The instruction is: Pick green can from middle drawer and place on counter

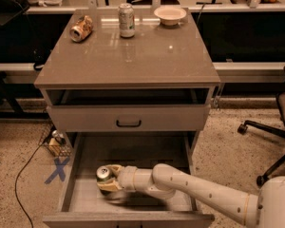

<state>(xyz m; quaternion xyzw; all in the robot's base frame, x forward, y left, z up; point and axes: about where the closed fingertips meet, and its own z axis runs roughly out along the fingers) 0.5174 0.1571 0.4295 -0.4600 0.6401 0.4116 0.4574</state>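
The green can (pixel 103 173), dark-bodied with a shiny silver top, stands upright at the front left of the open middle drawer (pixel 80 175). My gripper (pixel 106 178) reaches in from the right on its white arm, with one tan finger behind the can and one in front. The fingers are closed in on the can's sides. The can still rests on the drawer's pale floor. The counter (pixel 133 56) is the glossy grey-brown top of the cabinet above.
On the counter stand a paler can (pixel 126 20), a dented orange-tan can on its side (pixel 80 28) and a white bowl (pixel 169 14). A shallower drawer with a black handle (pixel 128 123) juts out above the middle drawer. An office chair (pixel 275 141) stands on the right.
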